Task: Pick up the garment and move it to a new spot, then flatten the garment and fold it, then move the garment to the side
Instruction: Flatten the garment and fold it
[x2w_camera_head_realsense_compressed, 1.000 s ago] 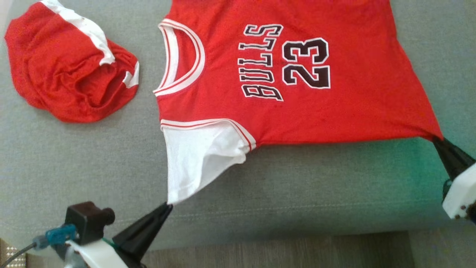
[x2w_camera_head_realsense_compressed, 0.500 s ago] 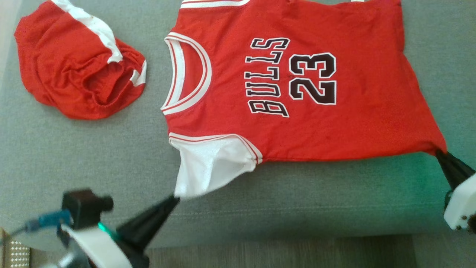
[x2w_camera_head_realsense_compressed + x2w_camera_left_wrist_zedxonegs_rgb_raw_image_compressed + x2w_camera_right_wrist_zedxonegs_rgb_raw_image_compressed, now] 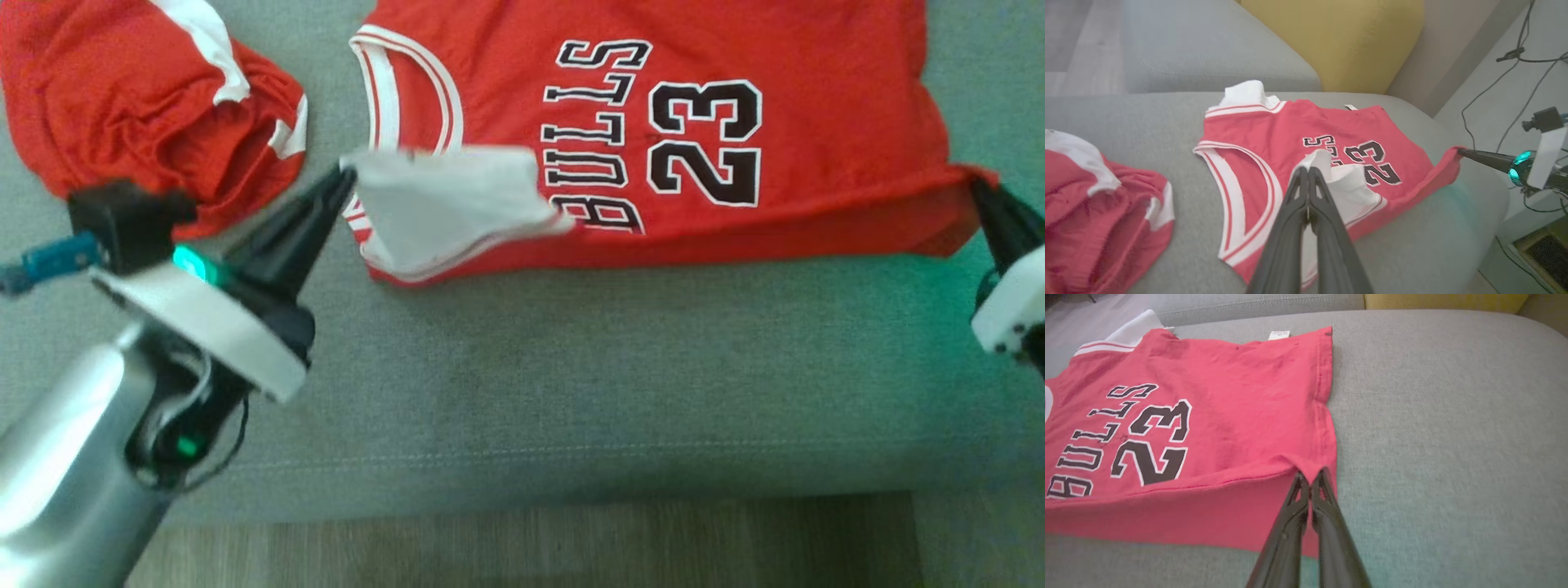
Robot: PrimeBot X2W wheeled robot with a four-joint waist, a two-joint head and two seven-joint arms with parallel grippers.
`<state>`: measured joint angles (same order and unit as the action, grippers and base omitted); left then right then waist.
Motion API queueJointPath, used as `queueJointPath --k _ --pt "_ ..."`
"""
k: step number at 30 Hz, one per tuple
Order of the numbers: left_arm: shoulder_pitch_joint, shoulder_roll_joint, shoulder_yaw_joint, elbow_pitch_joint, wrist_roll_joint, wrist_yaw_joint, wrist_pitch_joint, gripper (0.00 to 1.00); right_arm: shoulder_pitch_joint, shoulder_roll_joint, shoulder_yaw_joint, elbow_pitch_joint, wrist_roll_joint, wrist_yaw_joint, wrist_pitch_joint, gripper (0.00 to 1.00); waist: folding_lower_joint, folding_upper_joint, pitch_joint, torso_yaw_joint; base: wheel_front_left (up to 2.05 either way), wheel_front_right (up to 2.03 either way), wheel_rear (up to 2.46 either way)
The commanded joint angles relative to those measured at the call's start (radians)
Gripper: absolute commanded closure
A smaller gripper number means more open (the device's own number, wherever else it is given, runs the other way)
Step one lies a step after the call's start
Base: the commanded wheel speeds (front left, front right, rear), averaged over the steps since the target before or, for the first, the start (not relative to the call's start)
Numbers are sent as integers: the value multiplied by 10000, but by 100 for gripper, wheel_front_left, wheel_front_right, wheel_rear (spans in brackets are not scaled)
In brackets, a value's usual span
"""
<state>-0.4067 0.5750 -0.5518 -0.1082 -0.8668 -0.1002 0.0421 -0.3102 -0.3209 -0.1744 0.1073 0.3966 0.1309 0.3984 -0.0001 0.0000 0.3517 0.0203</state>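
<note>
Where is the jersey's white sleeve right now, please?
In the head view, left of centre: the left gripper holds the sleeve over the jersey, beside the collar and the BULLS lettering.

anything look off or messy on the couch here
Only the red shorts, bunched in a crumpled heap left of the jersey. The jersey's white sleeve lies flipped over its lettering, pinched by the left gripper, which fits a fold in progress.
</note>
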Motion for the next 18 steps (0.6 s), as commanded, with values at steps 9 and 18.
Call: queueJointPath --k 9,18 --pt "-2477 -259 67 2035 968 -260 -1434 100 -1692 -52 364 932 -125 -2 -937 100 1 0 736 -16 0 0 0" --pt "-3449 -815 -392 3769 792 -299 -2489 100 -2474 -109 784 2018 -214 -2 -1780 83 1 0 910 16 0 0 0"
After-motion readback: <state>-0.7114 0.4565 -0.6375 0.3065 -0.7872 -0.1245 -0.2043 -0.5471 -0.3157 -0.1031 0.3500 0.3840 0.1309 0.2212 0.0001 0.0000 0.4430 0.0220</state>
